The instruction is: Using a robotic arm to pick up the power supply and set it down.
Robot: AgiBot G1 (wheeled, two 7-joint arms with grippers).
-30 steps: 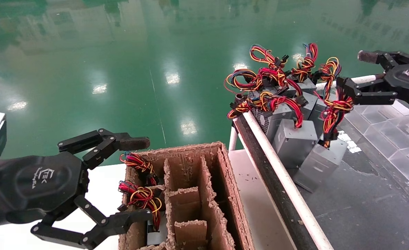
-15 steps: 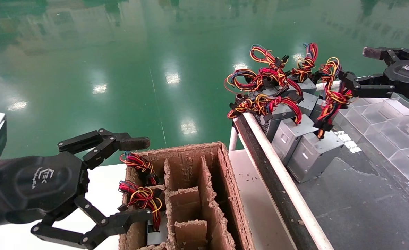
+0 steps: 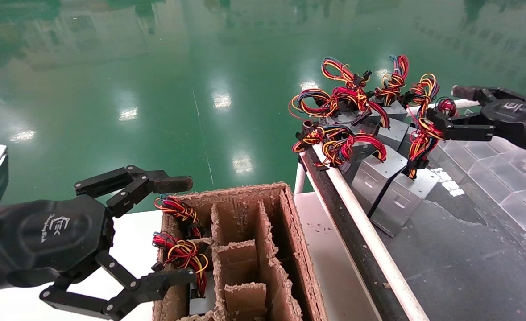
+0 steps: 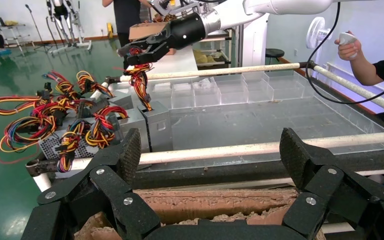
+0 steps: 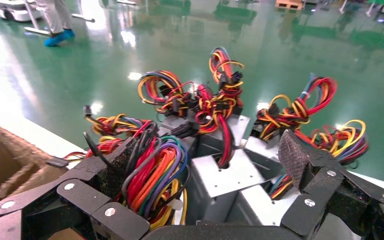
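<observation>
The right gripper [image 3: 445, 109], fingers spread, is hooking a wire bundle [image 3: 423, 133]; its power supply [image 3: 403, 200] is resting on the tray [image 3: 468, 249]. Lifting and placing are remaining. The left gripper [image 3: 169, 232], open, is hovering by the cardboard box [image 3: 289, 249].

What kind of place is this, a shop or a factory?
Most likely a factory or robot-testing floor: a wide glossy green floor, many identical grey power supplies with wire bundles heaped on a workbench, and a partitioned cardboard box for packing them.

Lower cardboard box [image 3: 245, 249] cut off by head view's edge, stowed units inside mostly hidden — only wires show
</observation>
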